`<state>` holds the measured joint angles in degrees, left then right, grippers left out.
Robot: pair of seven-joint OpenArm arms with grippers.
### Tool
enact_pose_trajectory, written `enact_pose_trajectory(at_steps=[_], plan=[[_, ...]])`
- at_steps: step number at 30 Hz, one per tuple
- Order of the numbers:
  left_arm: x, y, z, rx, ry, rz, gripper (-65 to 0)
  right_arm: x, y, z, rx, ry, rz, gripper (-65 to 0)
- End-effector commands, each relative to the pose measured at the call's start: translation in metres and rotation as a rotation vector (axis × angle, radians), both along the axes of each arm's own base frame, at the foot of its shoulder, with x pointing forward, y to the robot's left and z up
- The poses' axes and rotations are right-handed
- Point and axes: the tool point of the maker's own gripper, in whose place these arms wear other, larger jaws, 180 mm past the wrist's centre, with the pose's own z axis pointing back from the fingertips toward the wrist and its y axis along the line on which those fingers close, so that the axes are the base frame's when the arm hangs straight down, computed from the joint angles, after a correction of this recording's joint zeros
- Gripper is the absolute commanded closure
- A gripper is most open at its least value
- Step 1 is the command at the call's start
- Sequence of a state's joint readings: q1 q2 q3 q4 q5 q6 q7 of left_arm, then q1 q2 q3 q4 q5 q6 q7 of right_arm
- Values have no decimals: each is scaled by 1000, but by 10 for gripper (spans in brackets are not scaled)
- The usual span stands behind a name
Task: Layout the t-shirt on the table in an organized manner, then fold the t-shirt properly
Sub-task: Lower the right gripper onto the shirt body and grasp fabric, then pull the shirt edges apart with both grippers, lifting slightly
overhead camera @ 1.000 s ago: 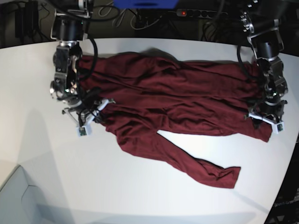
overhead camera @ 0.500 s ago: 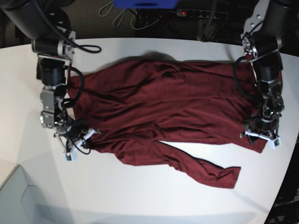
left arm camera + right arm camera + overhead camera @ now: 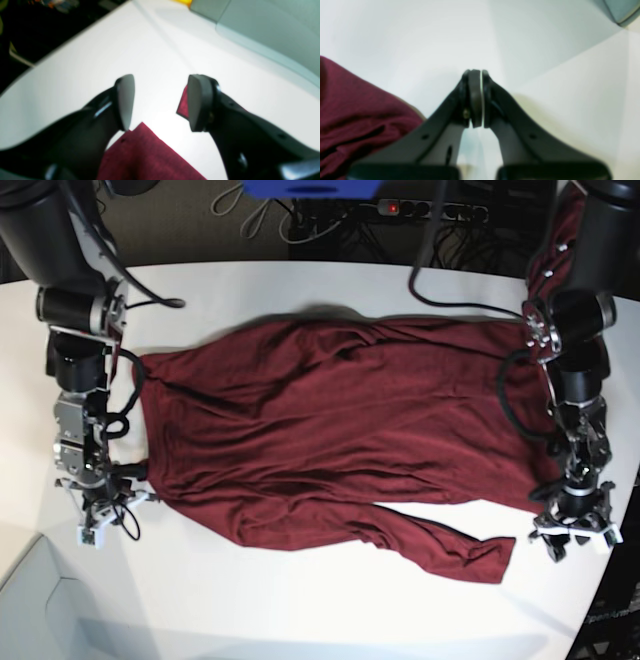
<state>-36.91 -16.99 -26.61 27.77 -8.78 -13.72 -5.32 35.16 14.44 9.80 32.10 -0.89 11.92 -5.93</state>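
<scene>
The dark maroon t-shirt (image 3: 340,420) lies spread across the white table (image 3: 300,610), with one long sleeve (image 3: 440,545) trailing toward the near edge. In the base view my left gripper (image 3: 577,532) sits just past the shirt's near right corner. The left wrist view shows the left gripper (image 3: 161,102) open, nothing between its pads, shirt fabric (image 3: 145,155) beneath it. My right gripper (image 3: 100,518) rests beside the shirt's near left corner. In the right wrist view the right gripper (image 3: 476,97) is shut with its pads together on nothing, and the shirt (image 3: 357,112) lies to its left.
A power strip (image 3: 430,208), cables and a blue object (image 3: 310,188) sit behind the table's far edge. The table's curved edge runs close to the left gripper at the right. A pale grey panel (image 3: 40,600) lies at the near left corner.
Both grippers have moved toward the near edge of the table and off the shirt's corners. The shirt has been drawn out wider and now lies flatter.
</scene>
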Motion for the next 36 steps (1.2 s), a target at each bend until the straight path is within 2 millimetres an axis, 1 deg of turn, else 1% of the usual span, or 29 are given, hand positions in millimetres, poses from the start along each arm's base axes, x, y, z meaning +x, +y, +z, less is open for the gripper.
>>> enact_pose_trajectory(at_steps=[1, 2, 4, 5, 6, 8, 10, 12, 13, 14, 16, 17, 19, 21, 24, 26, 27, 28, 30, 32, 33, 36], plan=[[7, 8, 27, 18, -51, 1, -327, 14, -3, 23, -2, -67, -6, 0], [2, 8, 21, 23, -22, -8, -327, 13, -3, 22, -1, -62, -5, 0], [-5, 7, 24, 50, 7, -29, -327, 0, -10, 11, -18, -21, -9, 0], [-11, 5, 24, 65, 23, -42, -327, -7, -12, 10, -32, -11, -5, 0], [-21, 5, 18, 82, 46, -49, -327, -13, -11, 12, -47, -13, 2, 0], [-40, 1, 14, 121, 71, -69, -327, -27, -7, 18, -79, -29, 20, 0], [-56, -4, 11, 151, 86, -85, -327, -37, 18, 27, -79, -67, 75, 0], [-72, -15, 2, 162, 101, -103, -327, -49, 43, 37, -81, -92, 145, 0], [-79, -18, 0, 169, 110, -111, -327, -56, 51, 37, -81, -88, 166, 0], [-88, -21, -7, 174, 131, -120, -327, -62, 61, 38, -77, -88, 184, 0], [-108, -25, -21, 185, 170, -134, -327, -76, 79, 37, -60, -74, 201, 0], [-115, -24, -30, 182, 192, -135, -327, -81, 83, 34, -53, -62, 205, 0], [-123, -25, -45, 169, 227, -138, -327, -87, 98, 25, -26, -41, 218, 0], [-131, -24, -65, 142, 275, -133, -327, -91, 105, 15, -13, -17, 227, 0], [-145, -18, -102, 92, 368, -118, -327, -96, 103, -5, 3, 36, 222, 0], [-141, -18, -111, 68, 390, -115, -327, -100, 99, -16, 10, 64, 212, 0], [-140, -17, -115, 58, 400, -111, -327, -101, 92, -17, -1, 72, 208, 0], [-139, -10, -115, 60, 408, -103, -327, -103, 86, -19, -14, 79, 206, 0], [-136, -6, -116, 50, 412, -95, -327, -109, 82, -20, -25, 90, 205, 0], [-136, -5, -115, 52, 412, -93, -327, -123, 77, -21, -36, 94, 196, 0], [-134, -5, -114, 52, 409, -93, -327, -129, 72, -16, -44, 82, 183, 0], [-122, -5, -103, 54, 380, -93, -327, -150, 66, -13, -66, 82, 173, 0]])
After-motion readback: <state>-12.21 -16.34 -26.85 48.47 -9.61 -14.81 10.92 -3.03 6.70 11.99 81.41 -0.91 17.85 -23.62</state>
